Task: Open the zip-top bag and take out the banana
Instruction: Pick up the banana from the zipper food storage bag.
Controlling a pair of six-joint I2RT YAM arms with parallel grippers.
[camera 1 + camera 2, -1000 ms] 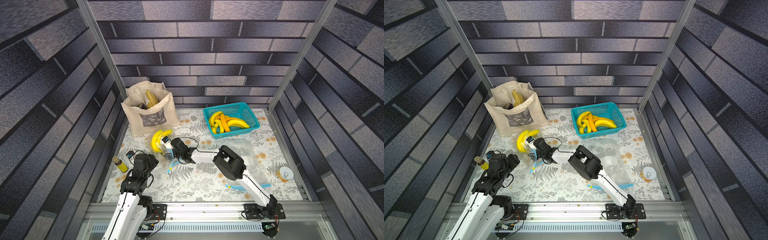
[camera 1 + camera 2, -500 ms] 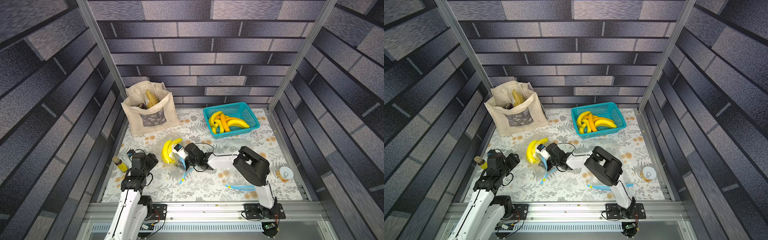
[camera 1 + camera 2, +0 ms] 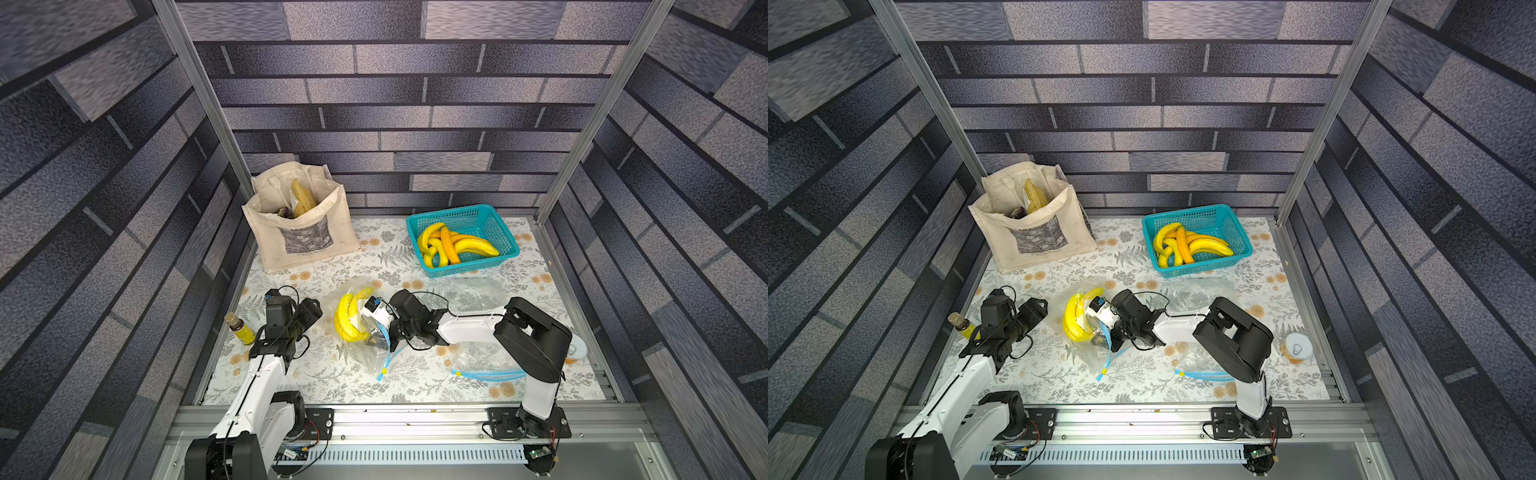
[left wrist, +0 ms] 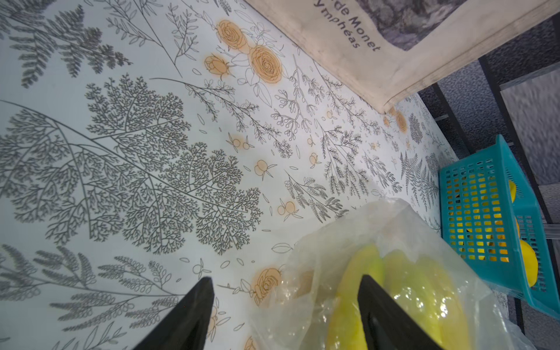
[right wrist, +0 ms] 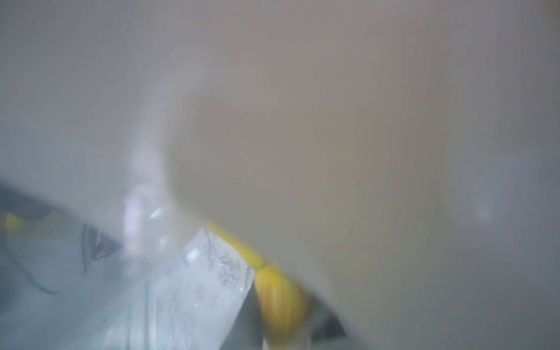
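Observation:
A clear zip-top bag (image 3: 370,357) with a blue zip strip lies crumpled left of the table's centre in both top views, also bag (image 3: 1096,357). A yellow banana bunch (image 3: 351,318) sits in it, banana (image 3: 1075,320). My right gripper (image 3: 376,337) reaches in through the bag's mouth and is shut at the bunch's stem end. The right wrist view is fogged by plastic, with a yellow banana stem (image 5: 278,297) at the jaws. My left gripper (image 3: 311,311) stands open just left of the bag. In the left wrist view the banana (image 4: 357,291) lies ahead of its black fingers (image 4: 194,312).
A canvas tote bag (image 3: 299,232) stands at the back left and a teal basket (image 3: 498,226) of bananas at the back right. A small bottle (image 3: 239,328) stands at the left edge. One empty clear bag (image 3: 473,293) (image 3: 484,365) and a round can (image 3: 1296,348) lie right.
The right arm has drawn back toward the table's centre, pulling the banana bunch and the bag with it, away from the tote. The left gripper has hardly moved.

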